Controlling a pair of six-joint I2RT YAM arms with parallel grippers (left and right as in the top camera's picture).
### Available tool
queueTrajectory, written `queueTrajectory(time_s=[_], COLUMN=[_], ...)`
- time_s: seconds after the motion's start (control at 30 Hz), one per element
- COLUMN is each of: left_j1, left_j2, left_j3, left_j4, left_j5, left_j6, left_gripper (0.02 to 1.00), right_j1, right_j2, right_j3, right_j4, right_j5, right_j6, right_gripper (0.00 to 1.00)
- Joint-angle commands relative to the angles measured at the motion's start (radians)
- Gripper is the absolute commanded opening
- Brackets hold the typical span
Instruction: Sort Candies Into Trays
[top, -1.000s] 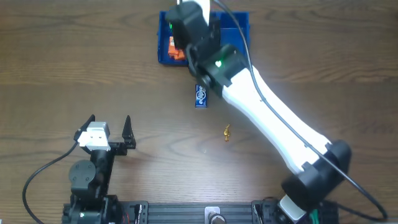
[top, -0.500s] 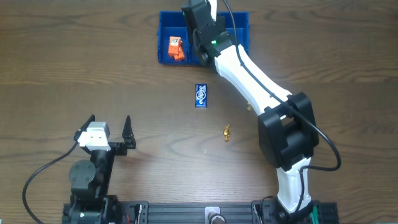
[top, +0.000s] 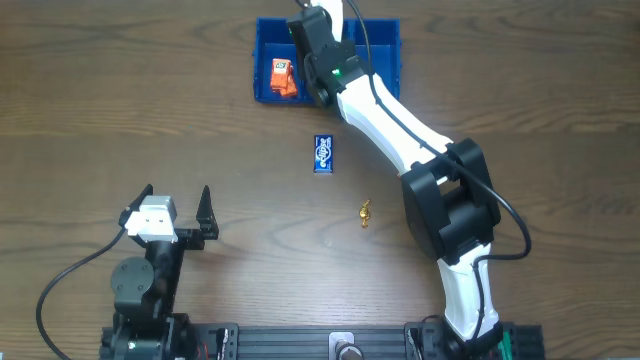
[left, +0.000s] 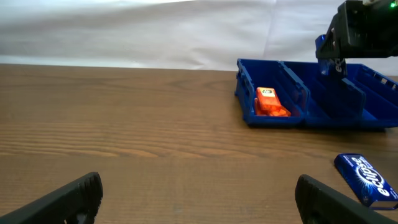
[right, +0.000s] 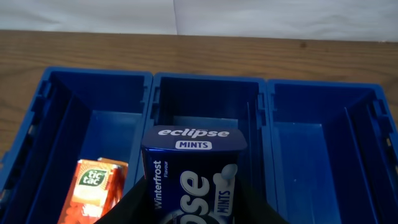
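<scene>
Had free passage across bare tabletop (top: 100, 120) around the left tool (top: 177, 192). Met blue pack (top: 323, 154) and gold candy (top: 365, 213) midway, then right arm (top: 400, 130) with mint box (right: 193, 168) over blue tray (top: 275, 99).

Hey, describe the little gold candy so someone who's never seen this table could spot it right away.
Start at the blue tray at the far edge of the wooden table. Come toward the near edge past the blue mint pack lying flat on the wood; the gold candy sits just beyond, slightly right. It is the smallest thing there, gold rather than blue.
</scene>
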Motion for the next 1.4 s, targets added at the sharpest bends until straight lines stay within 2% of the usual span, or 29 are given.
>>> queueTrajectory(time_s=[0.03, 0.1, 0.13, 0.17, 0.2, 0.43, 0.7, 0.87, 0.93, 1.13, 1.4], left_j1=[0.006, 0.006, 0.006, 0.006, 0.006, 0.006, 0.006, 0.006, 0.006, 0.006, 0.006], left_j2=[-0.008, -0.008, -0.008, -0.008, -0.008, -0.008, -0.008, -0.008, -0.008, -0.008, -0.008], left_j3=[-0.014, -0.014, -0.014, -0.014, -0.014, -0.014, -0.014, -0.014, -0.014, -0.014, -0.014], left_j4=[-0.041, -0.041, -0.041, -0.041, -0.041, -0.041, -0.041, -0.041, -0.041, -0.041, -0.041], left_j5=[0.017, 0.017, 0.017, 0.017, 0.017, 0.017, 0.017, 0.017, 0.017, 0.017, 0.017], left_j6=[0.014, 0.014, 0.014, 0.014, 0.014, 0.014, 0.014, 0.014, 0.014, 0.014, 0.014], left_gripper=[0.998, 0.998, 0.998, 0.996, 0.998, 0.998, 0.998, 0.998, 0.998, 0.998, 0.998], right_j1=[-0.006, -0.012, -0.014, -0.014, -0.014, 0.02, 0.143, 0.181, 0.177, 0.149, 0.146], right_j2=[0.004, 0.004, 0.004, 0.004, 0.004, -0.068, -0.28, -0.296, -0.294, -0.291, -0.167], right_j3=[0.0, 0.0, 0.0, 0.0, 0.0, 0.001, -0.048, -0.152, -0.224, -0.426, -0.454], right_j4=[0.001, 0.001, 0.001, 0.001, 0.001, -0.028, -0.251, -0.354, -0.338, -0.199, -0.129], right_j5=[0.008, 0.005, 0.005, 0.006, 0.007, 0.01, 0.01, -0.034, -0.056, -0.077, -0.114], right_j6=[0.022, 0.022, 0.021, 0.021, 0.021, 0.017, 0.027, 0.148, 0.192, 0.284, 0.284], right_gripper=[0.215, 0.294, 0.441, 0.52, 0.535, 0.553, 0.56, 0.632, 0.667, 0.669, 0.671])
